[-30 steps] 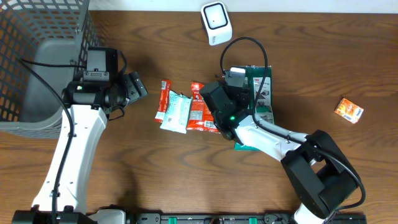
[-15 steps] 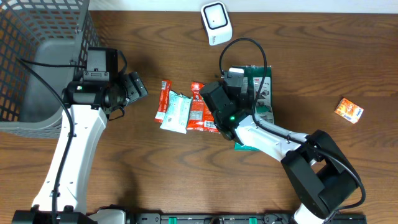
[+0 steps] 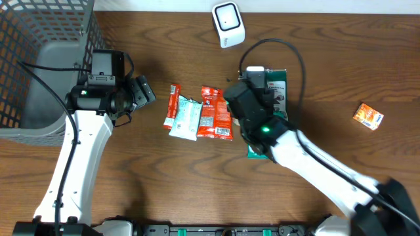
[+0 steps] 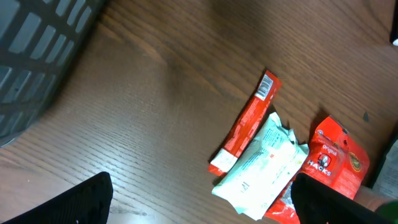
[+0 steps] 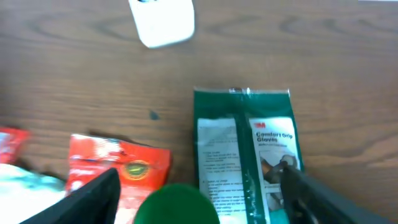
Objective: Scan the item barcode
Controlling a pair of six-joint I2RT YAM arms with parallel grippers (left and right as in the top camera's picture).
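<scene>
Wood-grain counter (image 3: 341, 52) carried a green glove pack (image 5: 245, 143) lying flat, right of the red packs (image 3: 213, 115) and nearer than the white scanner (image 3: 228, 24). Right pincer (image 5: 198, 180) hung above the pack, fingers apart and empty. Left pincer (image 4: 204, 186) gaped wide beside the basket (image 3: 20, 39).

5 packets (image 3: 215, 113), 1 white scanner (image 3: 228, 23), 1 wire basket (image 3: 39, 26)

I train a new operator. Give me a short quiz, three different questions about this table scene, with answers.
1. True or false: the white pouch lies between the slim red packet and the red Hacks bag.
2. Which item lies below the right gripper? A orange packet; B green glove pack; C white scanner.
3. Fill in: the left gripper has its jaws ____.
Key: 1 true; 2 B; 3 open.
</scene>
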